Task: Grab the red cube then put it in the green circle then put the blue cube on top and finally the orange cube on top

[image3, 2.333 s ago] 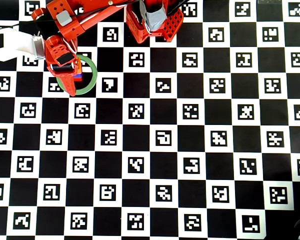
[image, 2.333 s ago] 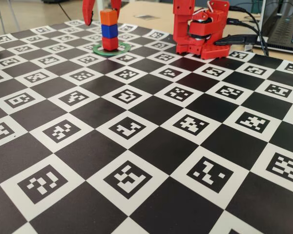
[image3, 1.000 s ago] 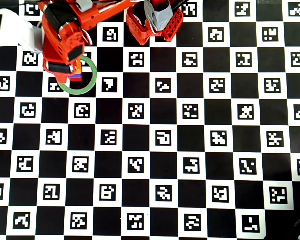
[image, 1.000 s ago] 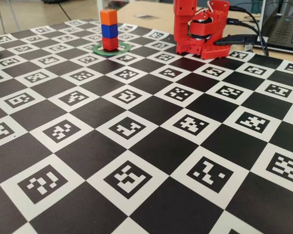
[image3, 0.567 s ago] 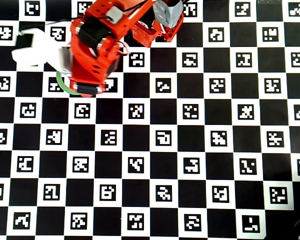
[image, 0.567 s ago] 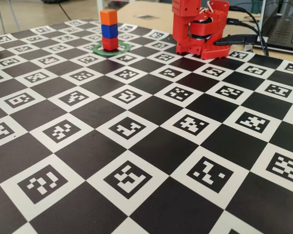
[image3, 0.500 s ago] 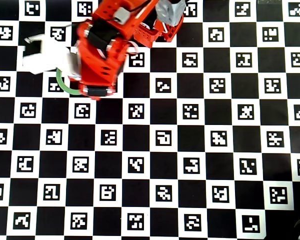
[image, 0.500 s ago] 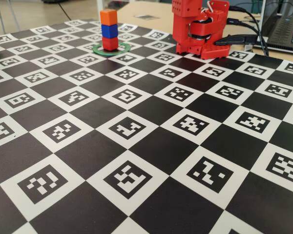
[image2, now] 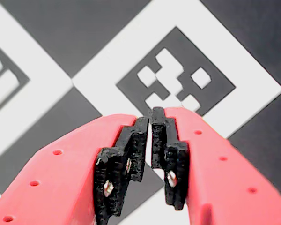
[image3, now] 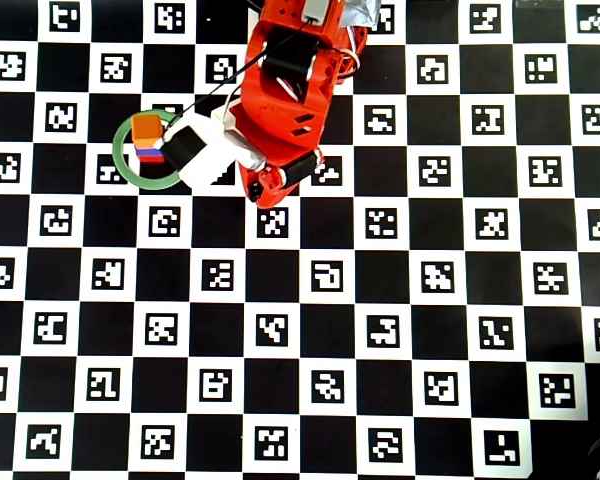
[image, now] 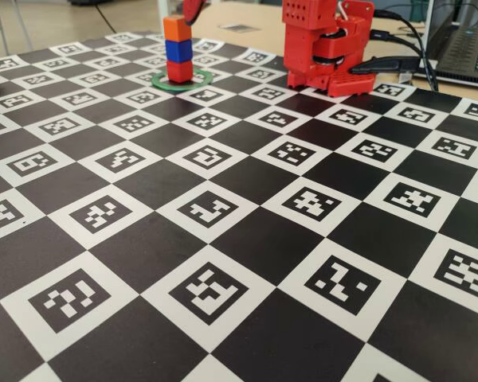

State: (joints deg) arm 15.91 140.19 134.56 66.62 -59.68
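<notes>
In the overhead view the arm (image3: 285, 90) now reaches down from 12 o'clock, right of the ring (image3: 123, 165); half a second ago it covered the stack, which is now uncovered. In the wrist view the gripper (image2: 152, 117) has its jaws together, gripping nothing, above a board (image: 223, 239) marker. Far back at 11 o'clock in the fixed view stands one stack of three cubes: one red cube (image: 179, 71) inside the one green ring, one blue cube (image: 178, 50) on it, one orange cube (image: 176, 29) on top. The stack's long axis is upright.
</notes>
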